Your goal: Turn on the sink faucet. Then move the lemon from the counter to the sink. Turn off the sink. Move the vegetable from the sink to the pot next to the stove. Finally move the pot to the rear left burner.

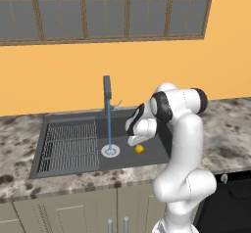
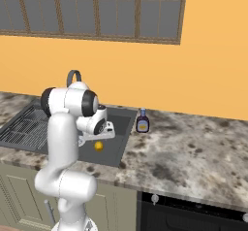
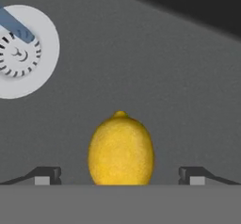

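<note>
The sink faucet (image 1: 107, 92) (image 2: 73, 75) runs: a thin blue stream of water (image 1: 109, 129) falls onto the round silver drain (image 1: 111, 151) (image 3: 21, 53). The yellow lemon (image 1: 139, 149) (image 2: 99, 146) (image 3: 121, 150) lies on the floor of the dark grey sink (image 1: 122, 124) (image 2: 121, 123), just right of the drain. My gripper (image 1: 137, 142) (image 2: 97, 138) (image 3: 120, 175) hangs right over the lemon and is open. In the hand view both fingertips stand clear of the fruit, one on each side. The pot is out of view.
A ribbed rack (image 1: 68, 144) covers the sink's left half. A dark sauce bottle (image 2: 142, 121) stands on the speckled counter (image 2: 193, 152) just right of the sink. The black stove (image 2: 193, 215) (image 1: 230, 202) lies further right at the front.
</note>
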Robot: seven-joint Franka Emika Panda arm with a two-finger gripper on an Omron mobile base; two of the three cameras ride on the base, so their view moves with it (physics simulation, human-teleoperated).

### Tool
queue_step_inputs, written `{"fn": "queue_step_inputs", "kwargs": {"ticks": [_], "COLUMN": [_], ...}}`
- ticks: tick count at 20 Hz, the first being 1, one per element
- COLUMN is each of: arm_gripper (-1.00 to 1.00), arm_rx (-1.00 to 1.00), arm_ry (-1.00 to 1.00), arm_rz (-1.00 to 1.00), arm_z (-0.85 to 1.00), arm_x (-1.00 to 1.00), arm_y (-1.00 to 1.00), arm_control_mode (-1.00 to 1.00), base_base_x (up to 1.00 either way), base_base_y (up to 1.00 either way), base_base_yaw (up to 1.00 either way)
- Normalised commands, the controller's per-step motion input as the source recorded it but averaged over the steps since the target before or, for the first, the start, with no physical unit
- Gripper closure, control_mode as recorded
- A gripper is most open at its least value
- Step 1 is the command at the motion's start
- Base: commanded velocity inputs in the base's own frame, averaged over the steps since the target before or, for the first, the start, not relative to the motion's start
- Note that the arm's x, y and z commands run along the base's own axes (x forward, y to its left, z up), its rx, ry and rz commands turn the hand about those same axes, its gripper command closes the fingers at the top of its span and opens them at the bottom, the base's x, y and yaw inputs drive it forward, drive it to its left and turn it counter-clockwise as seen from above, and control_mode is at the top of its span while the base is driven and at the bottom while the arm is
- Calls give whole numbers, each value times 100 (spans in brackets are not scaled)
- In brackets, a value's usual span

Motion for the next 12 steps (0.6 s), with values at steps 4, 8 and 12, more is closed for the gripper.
{"fn": "queue_step_inputs", "kwargs": {"ticks": [4,8,12], "arm_gripper": [-100,-100,-100], "arm_rx": [2,0,0], "arm_ry": [-1,-10,-10], "arm_rz": [0,0,0], "arm_z": [6,68,76], "arm_x": [-1,-33,-40], "arm_y": [-1,0,0], "arm_control_mode": [-100,-100,-100], "base_base_x": [0,0,0], "base_base_y": [0,0,0], "base_base_yaw": [0,0,0]}}
